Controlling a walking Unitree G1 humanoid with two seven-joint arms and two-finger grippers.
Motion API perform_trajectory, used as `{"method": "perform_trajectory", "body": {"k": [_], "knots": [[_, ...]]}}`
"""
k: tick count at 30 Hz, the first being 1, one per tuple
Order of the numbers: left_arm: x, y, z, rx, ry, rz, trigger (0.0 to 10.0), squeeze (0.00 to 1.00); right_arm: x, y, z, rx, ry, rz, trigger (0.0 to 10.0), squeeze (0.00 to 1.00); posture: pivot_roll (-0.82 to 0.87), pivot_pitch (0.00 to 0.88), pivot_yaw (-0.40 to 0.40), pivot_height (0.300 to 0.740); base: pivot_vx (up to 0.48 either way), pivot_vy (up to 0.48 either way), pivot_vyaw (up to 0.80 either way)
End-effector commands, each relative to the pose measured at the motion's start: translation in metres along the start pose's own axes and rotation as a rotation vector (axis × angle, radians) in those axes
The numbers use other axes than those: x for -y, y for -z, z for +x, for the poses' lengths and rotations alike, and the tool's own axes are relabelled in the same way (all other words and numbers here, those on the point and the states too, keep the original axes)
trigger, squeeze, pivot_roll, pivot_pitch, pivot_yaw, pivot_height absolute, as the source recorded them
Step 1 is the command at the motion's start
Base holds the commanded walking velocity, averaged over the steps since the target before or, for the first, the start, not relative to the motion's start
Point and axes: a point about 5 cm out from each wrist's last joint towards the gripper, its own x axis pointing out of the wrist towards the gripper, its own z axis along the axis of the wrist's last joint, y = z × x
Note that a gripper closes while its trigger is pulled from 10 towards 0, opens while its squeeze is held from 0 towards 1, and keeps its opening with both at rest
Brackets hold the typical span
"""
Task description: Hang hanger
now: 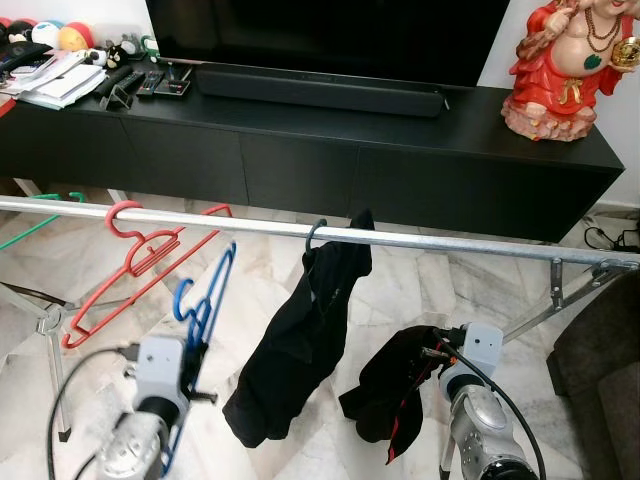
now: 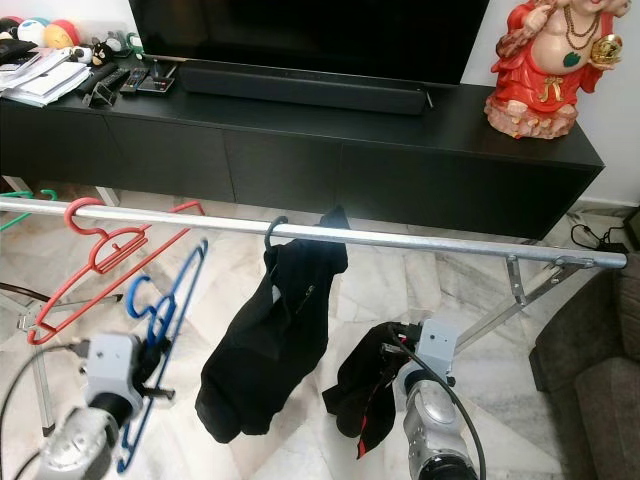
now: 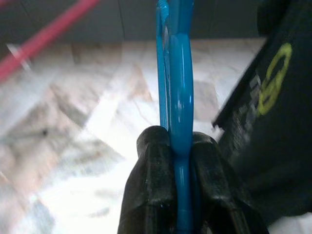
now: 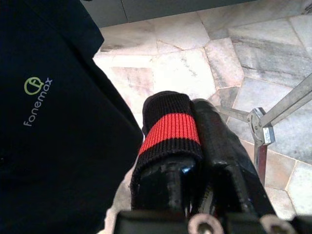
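A blue hanger [image 1: 205,295] stands below the silver rail [image 1: 430,240], its hook up and short of the bar. My left gripper [image 3: 179,146] is shut on its lower edge. A red hanger [image 1: 140,250] hangs on the rail at the left. A black shirt [image 1: 305,330] hangs on a dark hanger hook [image 1: 314,233] mid-rail. My right gripper [image 4: 187,129] is shut on a black garment with a red stripe [image 1: 395,385], held low, right of the shirt.
A black TV cabinet [image 1: 330,150] runs behind the rail with a soundbar [image 1: 320,90] and a red figurine [image 1: 565,65]. A green hanger [image 1: 40,222] sits at the far left. The rack's leg brace [image 1: 560,290] and a sofa corner [image 1: 600,360] are at the right.
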Motion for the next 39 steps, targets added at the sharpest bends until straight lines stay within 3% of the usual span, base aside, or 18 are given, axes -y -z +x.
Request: {"method": "perform_trajectory", "body": {"k": [1,18,25,39], "knots": [[0.004,-0.001,-0.001,-0.008,0.018,-0.007,10.0,0.00,0.003,0.004,-0.003,-0.004,0.009,-0.005,10.0,0.00,0.05,0.183,-0.038,0.740,0.000,0.262,0.00],[-0.001,-0.007,0.002,-0.008,0.008,0.015,10.0,0.00,0.001,0.006,-0.004,-0.001,0.023,0.023,10.0,0.00,0.05,0.186,-0.036,0.740,0.000,0.480,0.00],[0.000,-0.008,0.002,-0.007,0.020,0.018,10.0,0.00,0.000,0.007,-0.004,-0.005,0.020,0.017,10.0,0.00,0.05,0.186,-0.036,0.740,0.000,0.480,-0.77],[0.002,-0.010,0.001,0.001,0.059,0.053,10.0,0.00,-0.002,0.009,-0.004,-0.015,0.029,0.030,10.0,0.00,0.06,0.183,-0.035,0.740,0.000,0.000,-0.10]]}}
